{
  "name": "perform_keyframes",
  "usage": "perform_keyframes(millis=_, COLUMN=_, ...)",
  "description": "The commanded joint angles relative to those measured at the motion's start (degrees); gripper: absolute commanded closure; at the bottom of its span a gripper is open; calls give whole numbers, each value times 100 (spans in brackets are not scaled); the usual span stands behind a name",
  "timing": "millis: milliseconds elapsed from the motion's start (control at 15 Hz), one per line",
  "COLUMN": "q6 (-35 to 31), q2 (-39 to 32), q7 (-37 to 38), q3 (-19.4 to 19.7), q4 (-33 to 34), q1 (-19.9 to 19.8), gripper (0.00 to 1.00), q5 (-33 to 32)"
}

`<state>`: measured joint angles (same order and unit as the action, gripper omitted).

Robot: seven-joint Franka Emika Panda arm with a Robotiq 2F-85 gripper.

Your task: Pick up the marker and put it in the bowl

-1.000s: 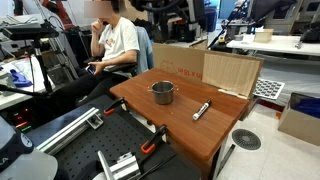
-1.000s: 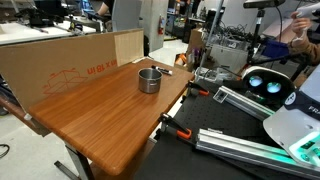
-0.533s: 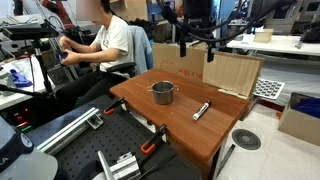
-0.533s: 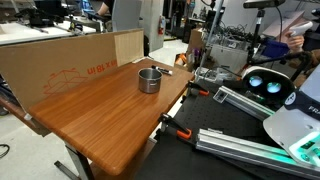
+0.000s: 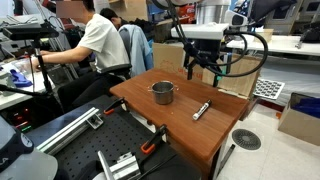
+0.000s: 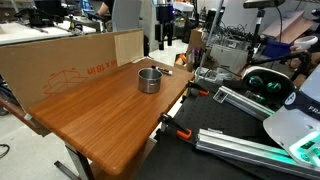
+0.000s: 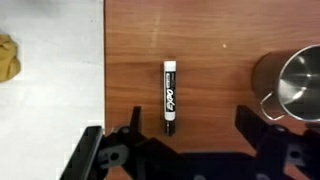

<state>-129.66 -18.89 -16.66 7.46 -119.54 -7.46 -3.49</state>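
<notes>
Bowl [image 7: 295,85] on desk [image 7: 220,40], bare metal inside. Marker [image 7: 170,96] lies on desk left of bowl in wrist view, apart. Pincer [image 7: 189,115] released, spread wide; exterior view shows it hovering above marker.

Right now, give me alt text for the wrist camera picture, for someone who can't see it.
A black-and-white marker lies on a wooden table, its near end framed by the open gripper at the bottom of the picture. The metal bowl stands at the right edge, apart from the marker.
</notes>
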Motion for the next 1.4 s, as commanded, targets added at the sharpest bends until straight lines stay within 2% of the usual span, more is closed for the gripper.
perform_keyframes(millis=0, q6=-161, q2=-416, q7=-150, q3=-105, q4=299, q1=-131, gripper=0, q5=-96)
perform_keyframes(millis=200, q6=36, q2=-749, q7=-208, q3=-140, q4=549, q1=-184, gripper=0, q5=-58)
perform_keyframes(millis=733, q6=-167, q2=-1565, q7=-76, q3=-179, q4=1115, q1=-280, gripper=0, q5=-70)
perform_keyframes(millis=1267, q6=-117, q2=-2305, q7=118, q3=-132, q4=1703, q1=-168, gripper=0, q5=-266)
perform_keyframes(millis=1333, q6=-118, q2=-2369, q7=124, q3=-135, q4=1763, q1=-167, gripper=25, q5=-287)
